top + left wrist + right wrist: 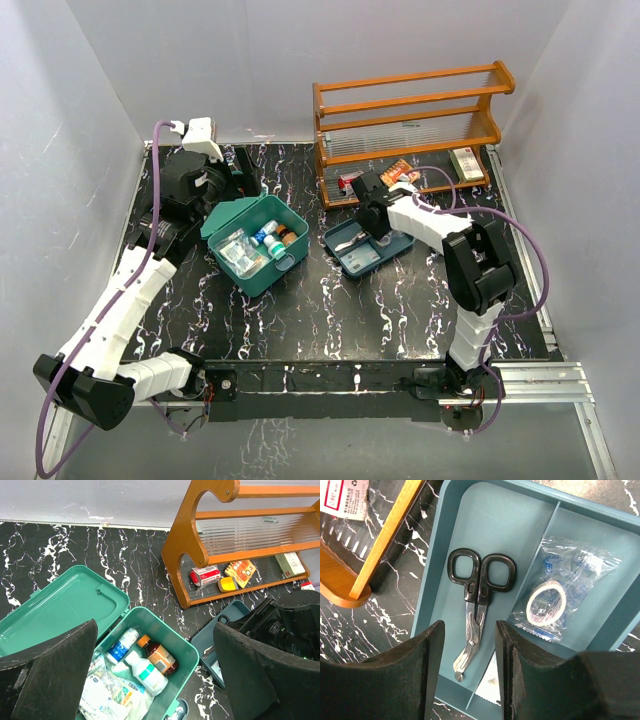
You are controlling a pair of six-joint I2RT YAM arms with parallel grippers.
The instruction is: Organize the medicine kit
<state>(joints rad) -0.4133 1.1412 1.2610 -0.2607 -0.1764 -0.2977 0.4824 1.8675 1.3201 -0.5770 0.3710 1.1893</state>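
Top external shows the medicine kit (pixel 280 272) sitting left of centre on the black marbled tabletop (pixel 330 310). Its lid (pixel 232 215) is thrown back toward the far left. Just to its right, with a strip of tabletop between them, lies a darker blue divided tray (pixel 385 258). An orange wooden rack (pixel 410 127) stands behind the tray against the far wall.

From the left wrist you look down into the open kit. An amber bottle (pixel 160 657), a white bottle with a green label (pixel 145 672) and a white bottle with a blue label (pixel 122 645) lie side by side. Clear packets (pixel 107 695) are heaped next to them. The left tool (pixel 155 627) hangs above the kit with its jaws spread wide and nothing between them. On the rack's bottom shelf rest a red-and-white box (pixel 205 575), an orange packet (pixel 240 571) and a small yellow item (pixel 227 584).

From the right wrist, the right tool (pixel 470 630) hovers over the tray with a narrow gap between its jaws, gripping nothing. Black-handled scissors (pixel 477 600) lie flat in the tray's larger compartment, their blades pointing into that gap. Whether the fingers touch them, I cannot tell. A bagged roll of tape (pixel 547 602) sits in the next compartment.
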